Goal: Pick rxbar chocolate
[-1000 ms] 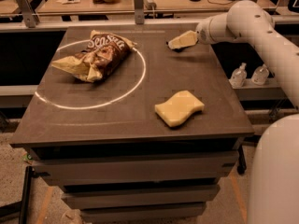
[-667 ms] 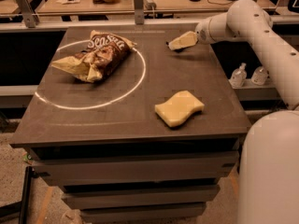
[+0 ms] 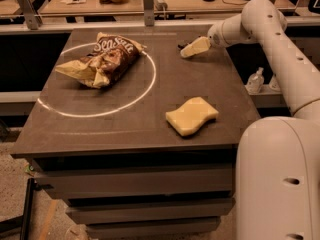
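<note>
At the far right of the dark grey-brown flat surface point(image 3: 125, 129), the cream-coloured gripper point(image 3: 192, 48) of the white jointed robot arm point(image 3: 270, 29) sits low, pointing left, its tip at or just above the top. It has moved slightly lower since a second ago, with the arm in the same bent reach from the right, and nothing on the surface has shifted. Whether the gripper is clenched or released cannot be told from this view. The small flat black wrapped rxbar chocolate bar cannot be made out with certainty against the dark top. A small dark shape point(image 3: 181, 45) touching the gripper's tip may be it, which would place the bar right at the gripper, but that is a judgement. The large crinkled brown-and-yellow "Sea Salt" chip bag point(image 3: 102, 61) lies well apart to the left, across the far edge of a thin white painted circle point(image 3: 150, 84). The wavy yellow sponge point(image 3: 191, 115) lies near the front right edge, also apart from the gripper. A small clear bottle point(image 3: 255, 80) stands beyond the right edge, below the arm. Because the gripper is still moving slowly down at that spot, the step in hand appears to be the grasp itself or the moment just before it, and no lift is visible yet.
</note>
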### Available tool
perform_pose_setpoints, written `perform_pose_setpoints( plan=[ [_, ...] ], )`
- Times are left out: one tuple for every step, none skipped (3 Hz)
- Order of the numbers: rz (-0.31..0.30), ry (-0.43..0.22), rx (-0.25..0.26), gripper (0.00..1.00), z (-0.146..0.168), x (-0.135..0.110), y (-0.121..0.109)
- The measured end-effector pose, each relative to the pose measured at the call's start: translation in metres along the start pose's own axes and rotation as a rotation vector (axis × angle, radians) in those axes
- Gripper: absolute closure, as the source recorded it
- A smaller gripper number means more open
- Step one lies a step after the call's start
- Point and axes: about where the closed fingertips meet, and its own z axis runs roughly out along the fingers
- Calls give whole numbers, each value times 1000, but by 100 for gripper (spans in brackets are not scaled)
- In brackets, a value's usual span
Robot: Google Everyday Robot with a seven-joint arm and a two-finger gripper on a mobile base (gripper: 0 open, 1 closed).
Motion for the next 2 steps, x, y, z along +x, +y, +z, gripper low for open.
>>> perform_pose_setpoints(
  plan=[
    [-3, 39, -42, 18, 10, 11, 5],
    [1, 50, -55, 41, 12, 14, 7]
  ],
)
